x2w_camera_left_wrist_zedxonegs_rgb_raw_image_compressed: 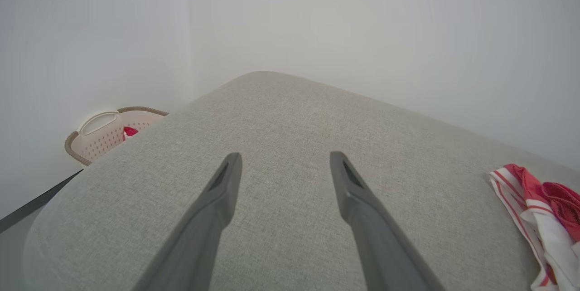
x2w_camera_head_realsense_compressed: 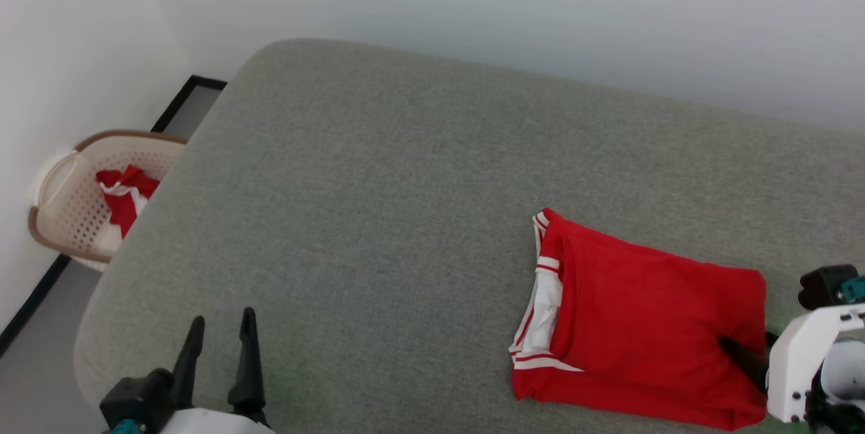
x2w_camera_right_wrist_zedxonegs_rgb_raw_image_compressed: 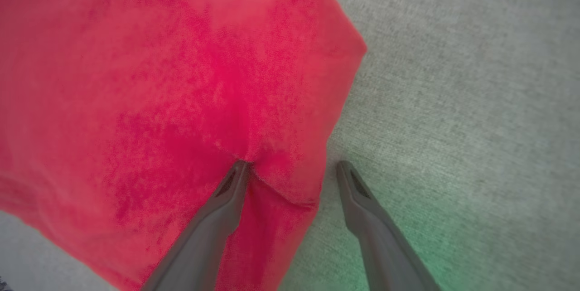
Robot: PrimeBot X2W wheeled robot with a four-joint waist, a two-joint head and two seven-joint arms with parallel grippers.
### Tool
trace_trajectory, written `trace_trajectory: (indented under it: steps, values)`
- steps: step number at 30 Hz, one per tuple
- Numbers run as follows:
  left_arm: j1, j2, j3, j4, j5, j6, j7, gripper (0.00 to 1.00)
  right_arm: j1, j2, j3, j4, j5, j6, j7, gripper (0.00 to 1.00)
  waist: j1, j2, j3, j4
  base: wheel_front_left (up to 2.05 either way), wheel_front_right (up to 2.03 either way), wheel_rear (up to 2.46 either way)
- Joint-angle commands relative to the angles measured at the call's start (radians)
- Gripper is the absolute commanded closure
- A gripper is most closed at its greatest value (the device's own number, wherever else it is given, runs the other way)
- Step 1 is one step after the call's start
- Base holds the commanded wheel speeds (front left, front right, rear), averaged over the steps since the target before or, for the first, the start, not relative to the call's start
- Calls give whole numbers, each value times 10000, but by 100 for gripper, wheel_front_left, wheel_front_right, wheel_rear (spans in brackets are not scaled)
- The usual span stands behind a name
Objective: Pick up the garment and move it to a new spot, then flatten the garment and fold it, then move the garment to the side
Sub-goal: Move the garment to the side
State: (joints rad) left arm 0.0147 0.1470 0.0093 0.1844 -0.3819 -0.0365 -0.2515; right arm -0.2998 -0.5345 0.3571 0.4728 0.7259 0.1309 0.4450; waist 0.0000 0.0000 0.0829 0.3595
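The garment (x2w_camera_head_realsense_compressed: 642, 319) lies folded into a red rectangle on the right part of the grey padded surface (x2w_camera_head_realsense_compressed: 405, 184), its white striped trim (x2w_camera_head_realsense_compressed: 540, 312) facing left. My right gripper (x2w_camera_head_realsense_compressed: 753, 353) is at the garment's right edge, open. In the right wrist view one finger (x2w_camera_right_wrist_zedxonegs_rgb_raw_image_compressed: 226, 200) presses a dimple into the garment (x2w_camera_right_wrist_zedxonegs_rgb_raw_image_compressed: 181, 100), while the other finger (x2w_camera_right_wrist_zedxonegs_rgb_raw_image_compressed: 362, 209) rests on bare grey surface just beside the edge. My left gripper (x2w_camera_head_realsense_compressed: 223, 316) hovers open near the front left, holding nothing. From the left wrist, the garment (x2w_camera_left_wrist_zedxonegs_rgb_raw_image_compressed: 539, 205) shows at the far right.
A beige perforated basket (x2w_camera_head_realsense_compressed: 74, 197) stands on the floor off the surface's left edge, against the white wall, with a small red-and-white cloth (x2w_camera_head_realsense_compressed: 125, 194) inside. The basket (x2w_camera_left_wrist_zedxonegs_rgb_raw_image_compressed: 99, 134) also appears beyond my left gripper (x2w_camera_left_wrist_zedxonegs_rgb_raw_image_compressed: 285, 155). The surface's front left corner is rounded.
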Motion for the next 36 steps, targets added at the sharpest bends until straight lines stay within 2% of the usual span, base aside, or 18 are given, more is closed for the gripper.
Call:
trace_trajectory:
  steps: [1,2,3,4,10,18,27,36]
  values:
    - [-116,-18,2,53,-34,-58,-45,0,-11,152,96,141,96,-5,211,0,0,0,150,128,0,0,0]
    - [-143,-33,0,90,-36,-79,-49,0,-28,201,258,145,147,-2,461,12,0,0,170,140,0,0,0]
    - [-159,-47,5,126,-42,-74,-61,0,-62,198,423,94,191,3,637,62,0,0,191,148,0,0,0]
    - [-177,-58,13,161,-49,-92,-76,0,-107,207,493,47,248,1,702,100,0,0,206,147,0,0,0]
    - [-273,-27,122,311,-29,-90,-110,0,-563,-202,793,-337,353,-2,747,100,0,0,183,-7,0,0,0]
    - [-323,109,182,208,101,-144,-126,0,-1158,-737,1079,-951,164,-3,544,100,0,0,-39,-589,0,0,0]
    - [-669,266,43,157,240,-249,-129,0,-1849,-1422,1221,-1535,45,-3,553,100,0,0,83,-1521,0,0,0]
    - [-1627,318,-309,281,464,-473,-118,0,-2818,-2148,1323,-1789,31,-5,413,100,0,0,733,-2691,0,0,0]
